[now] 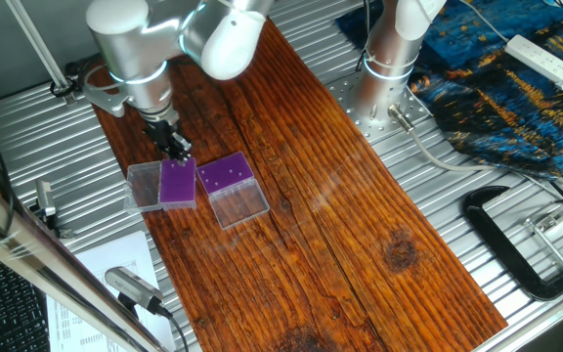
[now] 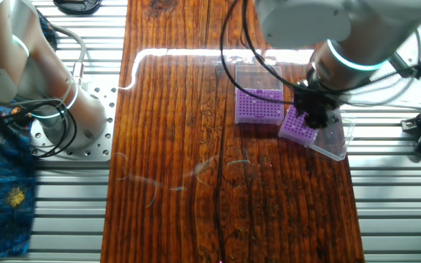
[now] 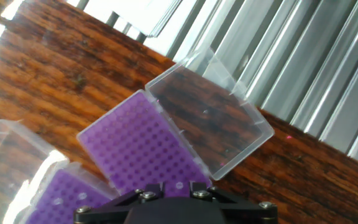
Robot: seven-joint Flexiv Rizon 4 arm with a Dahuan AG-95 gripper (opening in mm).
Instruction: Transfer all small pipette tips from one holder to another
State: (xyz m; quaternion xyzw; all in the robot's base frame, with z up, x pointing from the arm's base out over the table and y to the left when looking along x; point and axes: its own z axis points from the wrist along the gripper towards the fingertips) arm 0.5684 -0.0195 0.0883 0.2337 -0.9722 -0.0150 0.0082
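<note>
The wider, lighter-purple holder (image 1: pixel 226 173) (image 2: pixel 259 106) stands mid-board with its clear lid (image 1: pixel 239 203) open. A few pale small pipette tips (image 3: pixel 58 201) show on it. Beside it lies the narrower, darker-purple rack (image 1: pixel 177 183) (image 2: pixel 298 128) (image 3: pixel 142 149), its clear lid (image 3: pixel 207 118) folded open. My gripper (image 1: pixel 174 145) (image 2: pixel 314 109) (image 3: pixel 176 188) hovers low over this darker rack's far end, fingers apart. One pale tip (image 3: pixel 179 185) shows on the purple between the fingertips.
The racks sit on a wooden board (image 1: pixel 360 215) over a slotted metal table. A black clamp (image 1: pixel 516 244), a blue cloth (image 1: pixel 497 78), a power strip (image 1: pixel 541 57) and the arm's base (image 1: pixel 389 59) lie to the right. Papers (image 1: pixel 106 284) lie front left.
</note>
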